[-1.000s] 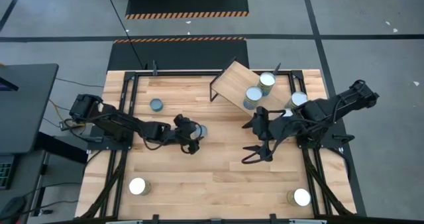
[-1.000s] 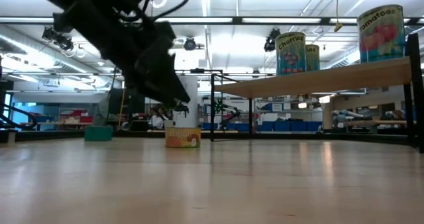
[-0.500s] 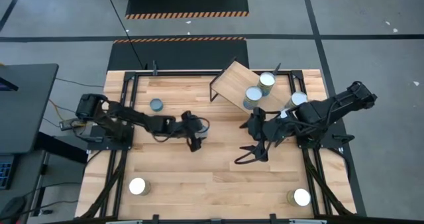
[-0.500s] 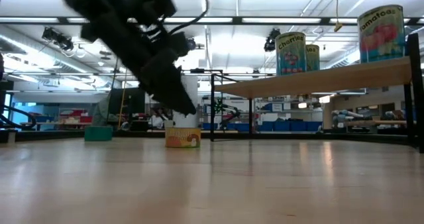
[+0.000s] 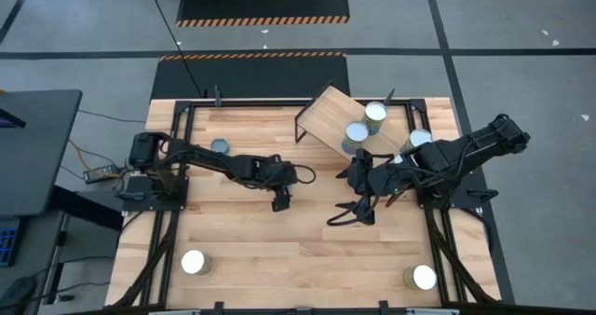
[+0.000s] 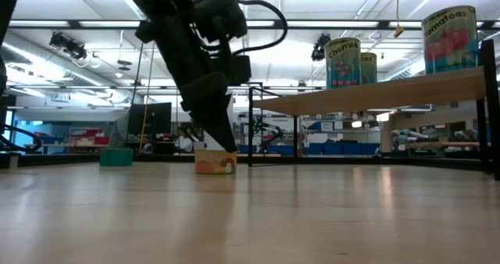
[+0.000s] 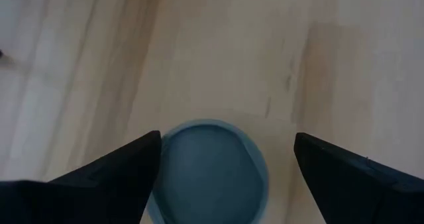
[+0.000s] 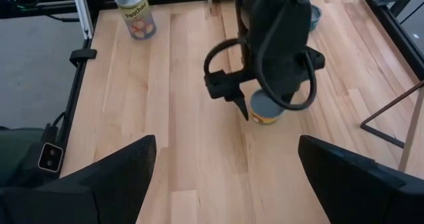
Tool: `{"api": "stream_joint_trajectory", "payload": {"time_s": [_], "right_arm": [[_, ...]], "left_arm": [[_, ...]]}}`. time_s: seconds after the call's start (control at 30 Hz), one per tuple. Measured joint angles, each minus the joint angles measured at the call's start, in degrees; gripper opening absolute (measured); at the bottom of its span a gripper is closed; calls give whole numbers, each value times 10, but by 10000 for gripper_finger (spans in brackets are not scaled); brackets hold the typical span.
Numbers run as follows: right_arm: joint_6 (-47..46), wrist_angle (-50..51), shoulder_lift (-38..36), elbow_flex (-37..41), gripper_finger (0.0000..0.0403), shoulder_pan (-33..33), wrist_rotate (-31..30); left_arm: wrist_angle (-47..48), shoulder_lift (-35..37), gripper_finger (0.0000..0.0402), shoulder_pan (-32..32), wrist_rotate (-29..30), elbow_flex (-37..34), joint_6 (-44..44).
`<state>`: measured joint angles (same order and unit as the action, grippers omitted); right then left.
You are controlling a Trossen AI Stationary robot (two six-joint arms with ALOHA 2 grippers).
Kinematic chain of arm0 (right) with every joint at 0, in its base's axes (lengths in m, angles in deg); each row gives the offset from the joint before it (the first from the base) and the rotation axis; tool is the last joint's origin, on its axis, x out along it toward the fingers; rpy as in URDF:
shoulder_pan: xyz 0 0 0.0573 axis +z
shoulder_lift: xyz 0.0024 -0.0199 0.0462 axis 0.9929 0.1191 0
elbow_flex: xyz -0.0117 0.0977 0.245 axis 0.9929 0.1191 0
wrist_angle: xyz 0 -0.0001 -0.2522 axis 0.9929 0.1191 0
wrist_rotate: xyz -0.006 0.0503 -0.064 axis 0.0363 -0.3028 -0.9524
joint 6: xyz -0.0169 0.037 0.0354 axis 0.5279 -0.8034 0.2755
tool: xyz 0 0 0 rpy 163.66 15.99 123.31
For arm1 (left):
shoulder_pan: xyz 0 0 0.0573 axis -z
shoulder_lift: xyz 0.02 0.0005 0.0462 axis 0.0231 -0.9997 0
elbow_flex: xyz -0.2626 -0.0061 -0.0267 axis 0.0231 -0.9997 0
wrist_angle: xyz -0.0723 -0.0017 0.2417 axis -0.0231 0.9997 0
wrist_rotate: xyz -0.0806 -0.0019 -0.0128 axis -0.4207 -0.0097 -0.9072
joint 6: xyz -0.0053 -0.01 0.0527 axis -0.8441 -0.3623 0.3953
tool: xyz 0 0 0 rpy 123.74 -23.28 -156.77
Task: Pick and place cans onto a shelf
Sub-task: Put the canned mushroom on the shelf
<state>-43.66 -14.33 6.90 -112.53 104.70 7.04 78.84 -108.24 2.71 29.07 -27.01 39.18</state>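
Note:
A can with a bluish top point(image 7: 212, 174) and an orange label point(image 6: 216, 162) stands on the plank tabletop near its middle. My left gripper point(image 7: 227, 136) is open right above it, one finger on each side of the can; the high view point(image 5: 279, 196) shows the gripper covering the can. My right gripper point(image 5: 346, 212) is open and empty to the can's right. The shelf point(image 5: 328, 117) stands at the far right and bears two cans point(image 5: 375, 113) point(image 5: 356, 133), with a third point(image 5: 421, 139) at its right end. Three more cans stand on the table point(image 5: 220, 147) point(image 5: 194, 262) point(image 5: 424, 278).
The shelf's black frame legs point(image 5: 300, 129) stand just beyond the centre can. In the low view the shelf board point(image 6: 375, 94) is raised above the table with tall cans point(image 6: 342, 61) on it. Bare planks lie along the near middle point(image 5: 307, 268).
My left gripper has reached toward the table's right edge and come down over the centre can, which has stayed in place. My right gripper has stayed almost still.

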Motion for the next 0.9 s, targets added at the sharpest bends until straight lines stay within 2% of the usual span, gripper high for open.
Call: {"api": "stream_joint_trajectory", "payload": {"time_s": [0.2, 0.53, 0.9], "right_arm": [[2, 7, 0, 0, 378, 2, 0], [0, 21, 0, 0, 378, 1, 0], [-3, 19, -1, 0, 378, 1, 0]], "left_arm": [[-1, -2, 353, 1, 6, 12, 9], [64, -3, 353, -10, 1, 30, 9], [63, -60, 350, -10, -5, 32, 12]]}}
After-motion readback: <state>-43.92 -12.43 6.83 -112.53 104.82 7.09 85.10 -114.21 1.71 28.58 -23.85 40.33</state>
